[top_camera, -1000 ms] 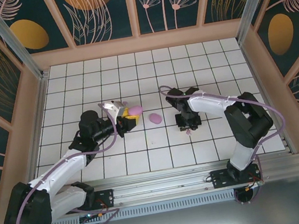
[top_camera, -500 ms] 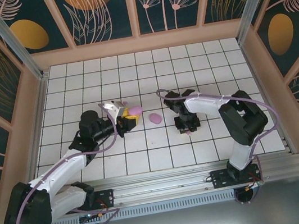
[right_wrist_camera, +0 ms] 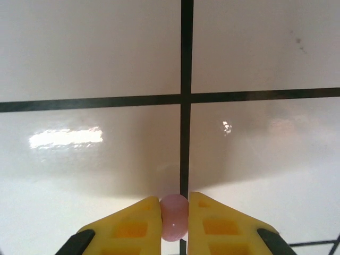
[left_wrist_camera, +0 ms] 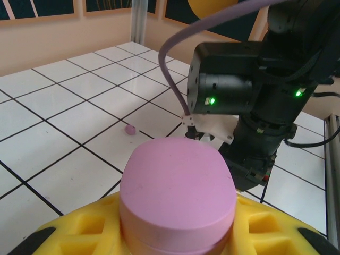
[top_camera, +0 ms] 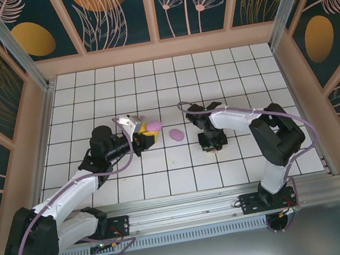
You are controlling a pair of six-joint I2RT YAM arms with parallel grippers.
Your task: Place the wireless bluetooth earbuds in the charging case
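The charging case [left_wrist_camera: 178, 194], a pink-purple oval, sits between the yellow fingers [left_wrist_camera: 265, 223] of my left gripper [left_wrist_camera: 178, 234], which is shut on it well above the floor. From above, the case [top_camera: 153, 127] shows at the tip of the left gripper [top_camera: 145, 134]. My right gripper [right_wrist_camera: 174, 212] points down at the tiles and is shut on one tiny pink-purple earbud [right_wrist_camera: 174, 217], pinched between its yellow pads. From above, the right gripper [top_camera: 211, 145] stands right of centre. Another earbud [left_wrist_camera: 129, 129] lies loose on a tile.
A second pink-purple oval [top_camera: 176, 135] lies on the white tiled floor [top_camera: 151, 91] between the two grippers. The right arm's black wrist [left_wrist_camera: 249, 101] looms close in front of the held case. Wooden walls [top_camera: 158, 50] ring the floor.
The right gripper has closed on the earbud and shifted slightly left. The left arm and the case have not moved.
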